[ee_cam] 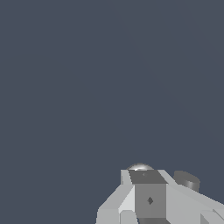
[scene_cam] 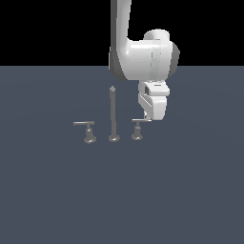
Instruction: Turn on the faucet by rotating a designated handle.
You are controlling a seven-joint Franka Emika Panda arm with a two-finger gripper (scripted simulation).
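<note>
Grey metal on a slate-blue floor: the faucet stands as three pieces in a row, a tall thin post in the middle with a low lever handle to either side. The handle I am after is the one at three o'clock from the post in the exterior view, with the short tapered lever; the other handle, at nine o'clock, carries a longer flat bar.

My claw hangs just at the outer end of the short lever, at about two o'clock from its base. Whether my fingers are parted or together I cannot tell; the hand's body hides them, and I cannot say whether I touch the lever.

My worry is height and line. If I sweep too high I may pass over the thin lever without catching it; too low and I could jam against the flared base instead of turning anything. Pushing near the pivot would give little leverage and might let me slip off.

Only the exterior view shows the whole set and my approach. The wrist view shows just my claw's housing, a shiny rounded bit, the end of a dark grey metal cylinder to the right of the claw, and bare floor.
</note>
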